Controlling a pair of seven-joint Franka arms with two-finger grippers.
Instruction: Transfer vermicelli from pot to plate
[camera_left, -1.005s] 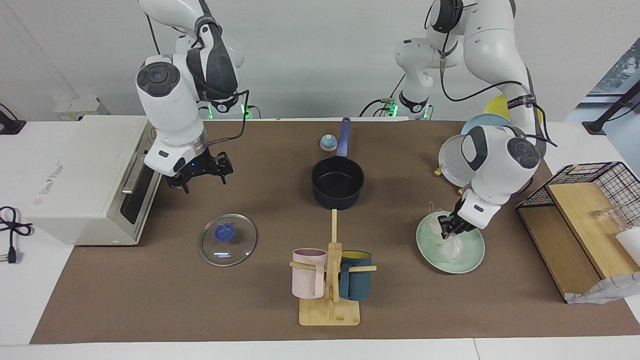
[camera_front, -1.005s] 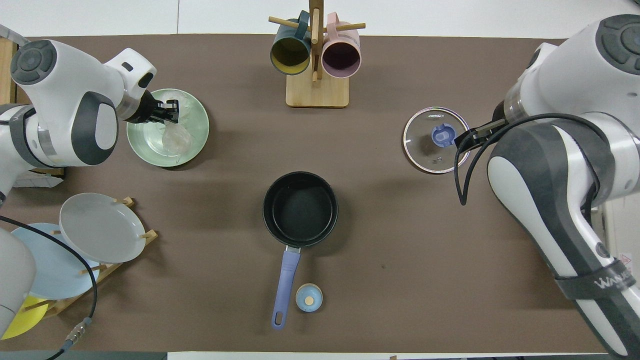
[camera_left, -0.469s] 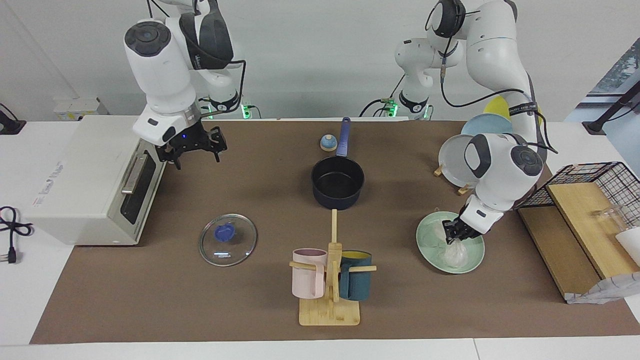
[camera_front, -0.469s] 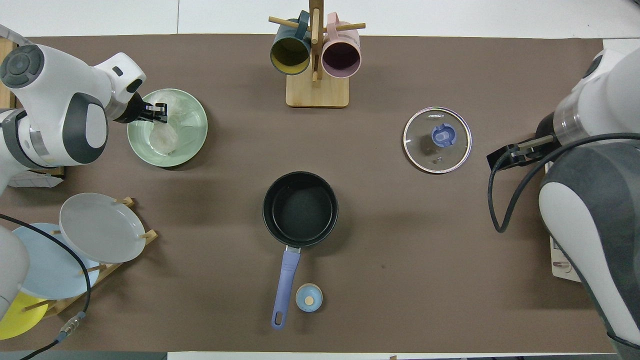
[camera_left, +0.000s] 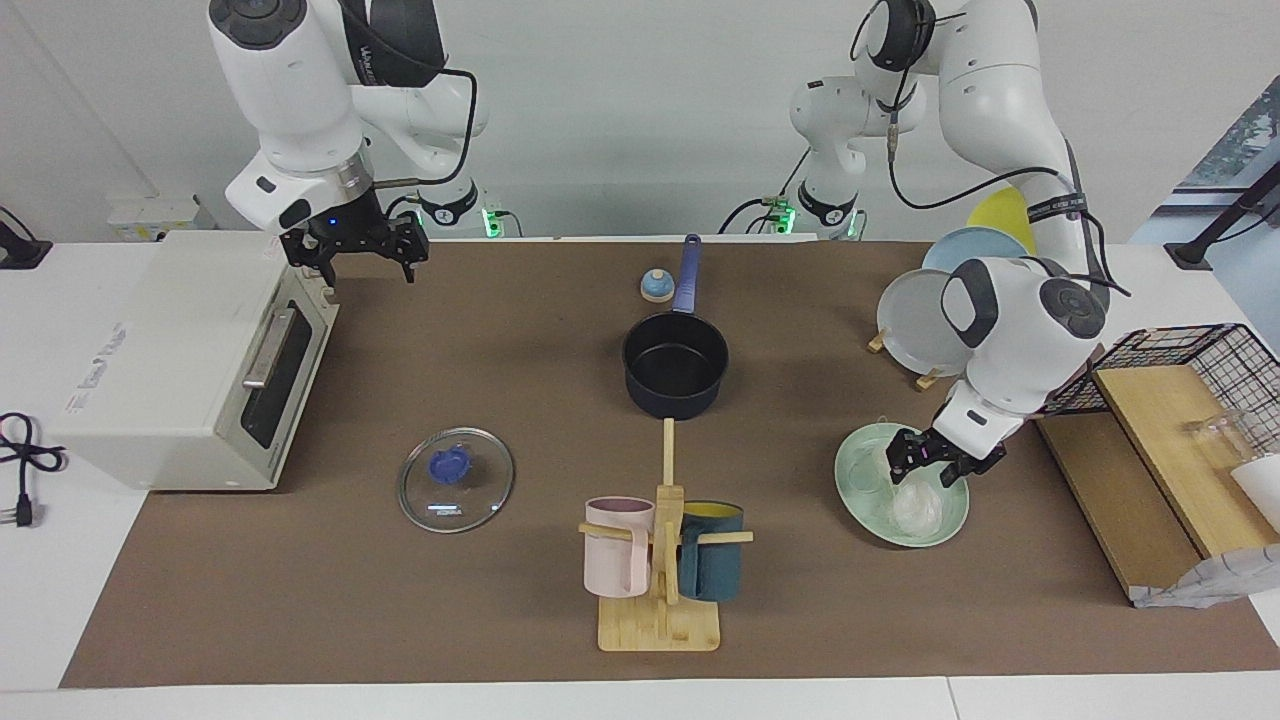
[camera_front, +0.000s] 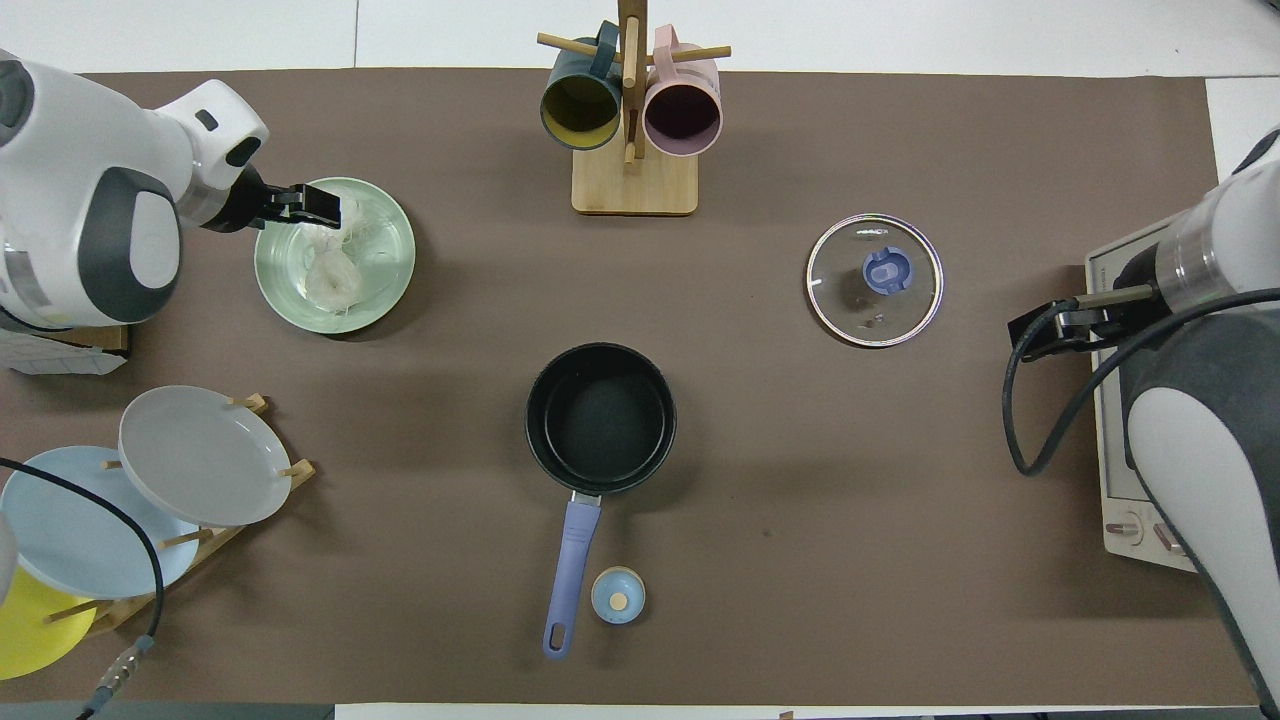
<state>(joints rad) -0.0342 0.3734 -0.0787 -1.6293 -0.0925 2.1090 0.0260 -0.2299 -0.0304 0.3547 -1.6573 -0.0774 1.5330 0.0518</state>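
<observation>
The vermicelli (camera_left: 915, 510) (camera_front: 329, 281) lies as a whitish lump on the mint-green plate (camera_left: 860, 490) (camera_front: 392, 252) toward the left arm's end of the table. Just above it hangs my left gripper (camera_left: 935, 463) (camera_front: 322, 207), open, with nothing between its fingers. The dark navy pot (camera_left: 675, 365) (camera_front: 600, 415) stands mid-table with a bare black interior, its blue handle pointing toward the robots. High over the corner of the toaster oven, my right gripper (camera_left: 355, 247) (camera_front: 1040, 335) is open and holds nothing.
A glass lid (camera_left: 456, 479) lies flat near the white toaster oven (camera_left: 180, 350). A mug rack (camera_left: 660, 570) stands farther from the robots than the pot. A plate rack (camera_left: 915, 320), a small blue knob (camera_left: 656, 287) and a wire basket (camera_left: 1180, 370) are also here.
My left gripper opened and rose a little, leaving the vermicelli on the plate. The right arm drew back from above the glass lid and lifted toward the oven's corner.
</observation>
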